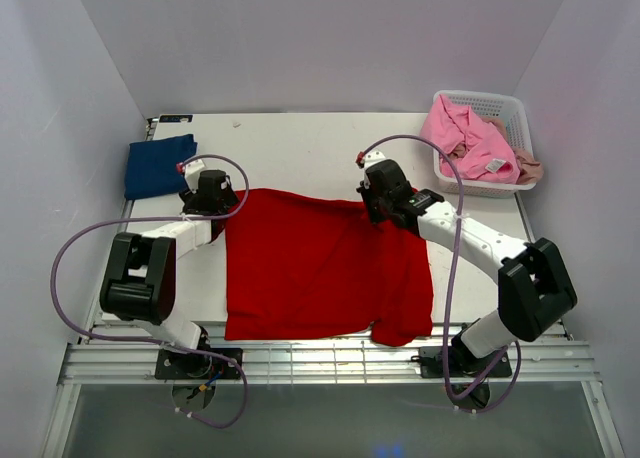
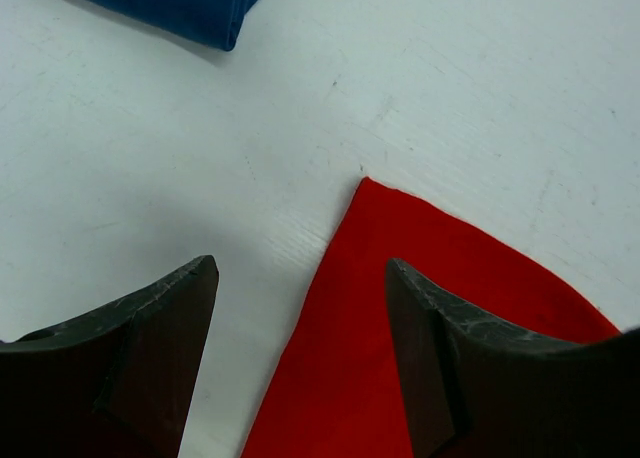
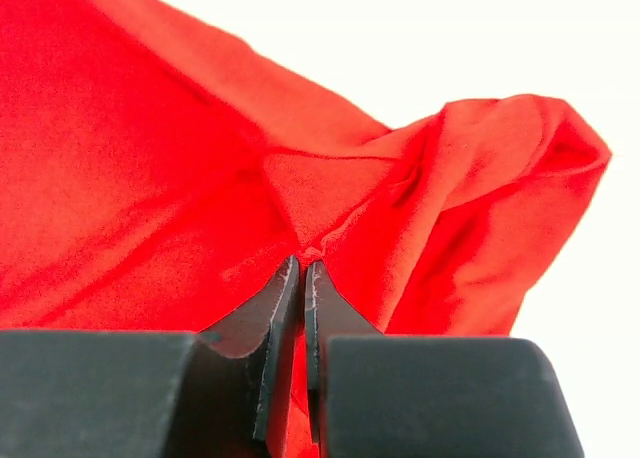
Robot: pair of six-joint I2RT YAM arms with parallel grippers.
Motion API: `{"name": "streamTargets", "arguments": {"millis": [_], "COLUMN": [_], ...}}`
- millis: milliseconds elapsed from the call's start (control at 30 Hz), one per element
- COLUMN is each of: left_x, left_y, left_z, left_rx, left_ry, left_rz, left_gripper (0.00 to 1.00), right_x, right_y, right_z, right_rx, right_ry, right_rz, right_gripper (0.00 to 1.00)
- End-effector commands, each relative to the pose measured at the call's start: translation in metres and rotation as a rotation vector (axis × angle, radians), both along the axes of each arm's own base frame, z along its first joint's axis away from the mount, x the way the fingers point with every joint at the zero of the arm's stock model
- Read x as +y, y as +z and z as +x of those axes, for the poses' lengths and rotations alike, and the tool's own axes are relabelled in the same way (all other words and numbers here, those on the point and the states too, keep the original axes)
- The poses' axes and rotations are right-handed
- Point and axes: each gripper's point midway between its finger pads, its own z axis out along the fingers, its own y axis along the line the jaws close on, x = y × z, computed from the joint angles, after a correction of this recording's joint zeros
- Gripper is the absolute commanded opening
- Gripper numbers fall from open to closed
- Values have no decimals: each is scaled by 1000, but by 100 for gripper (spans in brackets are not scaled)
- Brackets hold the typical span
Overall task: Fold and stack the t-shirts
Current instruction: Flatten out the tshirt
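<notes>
A bright red t-shirt point(image 1: 320, 268) lies spread across the middle of the table. My right gripper point(image 3: 303, 263) is shut on a pinched fold of the red t-shirt point(image 3: 150, 158) near the middle of its far edge, and the cloth there rises to the jaws. My left gripper point(image 2: 300, 268) hangs open over the far left corner of the red t-shirt point(image 2: 400, 328), one finger over cloth, the other over bare table. A folded navy blue t-shirt point(image 1: 158, 166) lies at the far left, its edge point(image 2: 180, 3) showing in the left wrist view. A pink t-shirt point(image 1: 468, 138) fills the basket, beige cloth point(image 1: 528, 168) beside it.
A white lattice basket point(image 1: 495, 106) stands at the far right corner of the white table point(image 1: 300, 143). White walls close in on three sides. Purple cables loop from both arms. A metal rail point(image 1: 330, 363) runs along the near edge.
</notes>
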Motion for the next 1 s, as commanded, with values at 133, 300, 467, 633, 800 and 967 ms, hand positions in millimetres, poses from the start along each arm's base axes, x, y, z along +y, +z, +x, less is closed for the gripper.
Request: {"name": "streamTargets", "arguments": {"millis": [133,300,467,633,800,967], "left_x": [-5,-6,-6,-8,-7,-8], "left_y": [-24,-22,-15,-9,3,17], "left_z": [31,25,23,20,15,13], "left_rx": [54,42,29,21,-2,-34], "left_ry": [-45,-46,-58,-64,-65,-69], "left_rz": [-32,-50,-44,-58,-53,-65], "left_gripper": [78,77,77,77,77,77], "right_x": [-12,-7,5,9,11,13], "right_y": [34,11,-7,-46,-80,-94], "right_z": [2,-3,-9,-22,-33,-36], "right_rx": [-78,-25,17,107,169,196], "right_ry": [-27,-2,33,47,50,50], "right_rz": [-20,-19,31,44,56,62], "right_gripper": [11,11,12,12,10,11]}}
